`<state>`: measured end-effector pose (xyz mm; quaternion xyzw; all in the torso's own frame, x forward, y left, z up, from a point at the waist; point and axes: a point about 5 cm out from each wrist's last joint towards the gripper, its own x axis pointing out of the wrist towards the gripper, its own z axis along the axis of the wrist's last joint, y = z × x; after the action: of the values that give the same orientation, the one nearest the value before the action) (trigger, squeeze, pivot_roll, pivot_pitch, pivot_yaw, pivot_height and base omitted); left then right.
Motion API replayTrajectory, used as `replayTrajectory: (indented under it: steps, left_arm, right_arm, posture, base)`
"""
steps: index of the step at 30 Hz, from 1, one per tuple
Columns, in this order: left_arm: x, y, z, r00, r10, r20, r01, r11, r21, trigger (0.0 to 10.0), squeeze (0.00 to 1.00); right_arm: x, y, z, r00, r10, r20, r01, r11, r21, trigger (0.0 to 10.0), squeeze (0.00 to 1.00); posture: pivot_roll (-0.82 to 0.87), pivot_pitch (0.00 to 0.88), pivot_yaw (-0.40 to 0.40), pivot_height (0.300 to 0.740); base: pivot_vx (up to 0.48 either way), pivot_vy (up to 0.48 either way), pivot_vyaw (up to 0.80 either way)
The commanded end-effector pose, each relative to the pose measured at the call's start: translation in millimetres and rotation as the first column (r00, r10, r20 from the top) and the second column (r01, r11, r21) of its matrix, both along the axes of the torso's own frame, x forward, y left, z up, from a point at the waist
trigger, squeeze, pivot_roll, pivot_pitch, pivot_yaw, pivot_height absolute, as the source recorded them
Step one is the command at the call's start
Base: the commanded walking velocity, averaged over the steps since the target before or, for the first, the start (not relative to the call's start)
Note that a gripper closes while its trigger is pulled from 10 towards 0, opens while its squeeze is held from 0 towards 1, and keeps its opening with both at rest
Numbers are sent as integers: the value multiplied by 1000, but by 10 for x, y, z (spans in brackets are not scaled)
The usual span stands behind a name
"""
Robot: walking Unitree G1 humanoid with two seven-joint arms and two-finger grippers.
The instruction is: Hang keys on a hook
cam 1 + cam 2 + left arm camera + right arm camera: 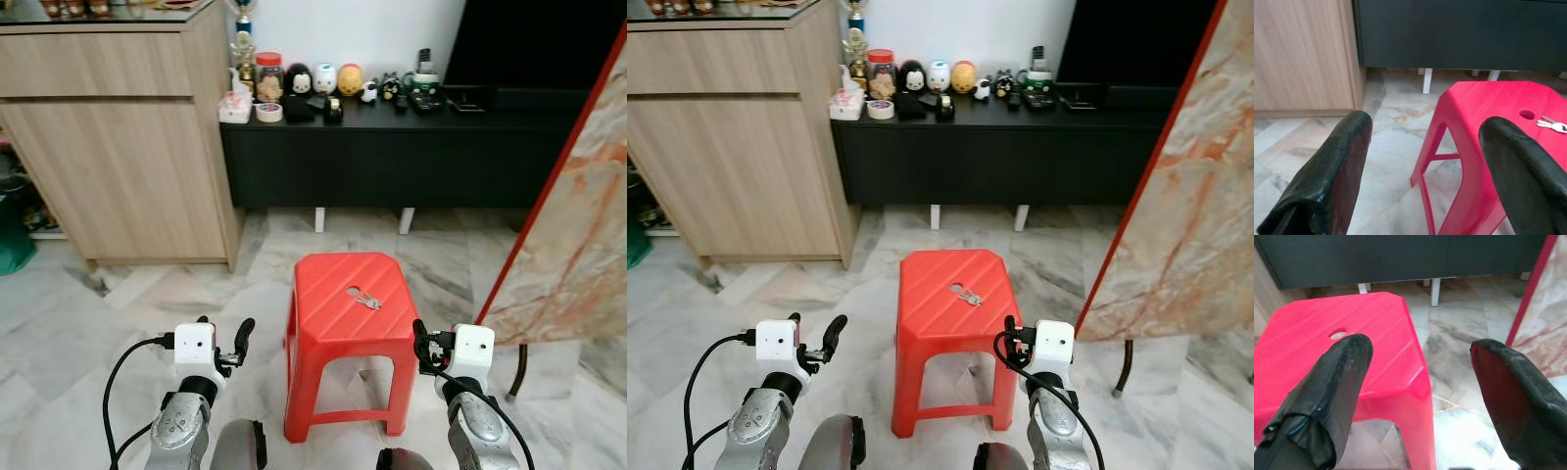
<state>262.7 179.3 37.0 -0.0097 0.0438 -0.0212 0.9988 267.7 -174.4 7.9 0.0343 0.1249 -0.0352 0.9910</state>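
Red plastic forms the single stool (345, 304) standing on the marble floor (118, 313), and one small bunch of keys (367, 302) lies on its seat just beside the round hole in the middle. In the head views the left gripper (227, 340) hangs to the stool's left and the right gripper (421, 345) close to its right edge, both clear of the keys. Behind stand one wooden cabinet (118, 147) and one black low cabinet (392, 147) carrying a row of small figurines and jars; no writing on them can be read. A marbled panel (578, 215) with a red edge leans at the right. From the left wrist, the two black fingers (1327, 171) stand wide apart, with the keys (1552, 125) on the seat past them. From the right wrist, its two fingers (1332, 391) are likewise spread, over the stool's near corner.
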Motion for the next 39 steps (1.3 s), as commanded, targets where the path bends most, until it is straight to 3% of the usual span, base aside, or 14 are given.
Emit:
replayTrajectory:
  steps: [1,26,34,39]
  left_arm:
    - [47,-24,78,999,-11,32,12,1000,-12,10000,0]
    - [47,-45,81,999,-30,32,30,999,-14,10000,0]
    - [47,-47,85,999,-31,33,31,999,-15,10000,0]
    - [47,-50,87,999,-34,34,34,999,-16,10000,0]
  right_arm:
    - [40,-3,37,1000,-1,14,1,1000,5,10000,0]
    - [49,23,39,1000,30,10,-29,999,-14,10000,0]
    - [45,26,32,999,33,8,-33,999,-16,10000,0]
    - [39,19,20,1000,25,3,-25,1000,-2,10000,0]
  posture:
    - [21,0,-48,613]
    - [25,0,-51,613]
    - [25,0,-50,613]
    - [25,0,-50,613]
  base:
    - [244,0,0]
    - [255,0,42]
    - [264,0,683]
    - [272,0,0]
